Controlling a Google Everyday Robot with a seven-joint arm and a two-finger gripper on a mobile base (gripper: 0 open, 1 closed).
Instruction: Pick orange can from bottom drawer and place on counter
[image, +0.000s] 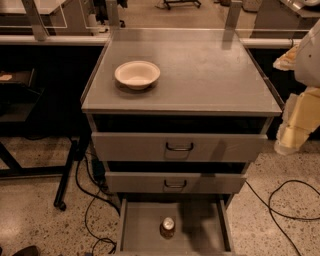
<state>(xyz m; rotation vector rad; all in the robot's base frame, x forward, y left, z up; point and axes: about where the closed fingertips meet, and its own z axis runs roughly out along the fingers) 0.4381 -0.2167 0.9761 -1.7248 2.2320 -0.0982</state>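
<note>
The orange can (167, 227) stands upright in the open bottom drawer (137, 230), near the middle of its flat grey tray, silver top facing up. The counter (200, 75) is the grey cabinet top above it, with a low raised rim. My gripper (292, 131) hangs at the right edge of the view, beside the counter's right front corner. It is well above and to the right of the can and holds nothing that I can see.
A cream bowl (137, 74) sits on the left part of the counter. The two upper drawers (179, 147) with dark wire handles stick out slightly. Black cables (280, 200) lie on the speckled floor at right and left. A dark table leg with a caster (65, 185) stands at left.
</note>
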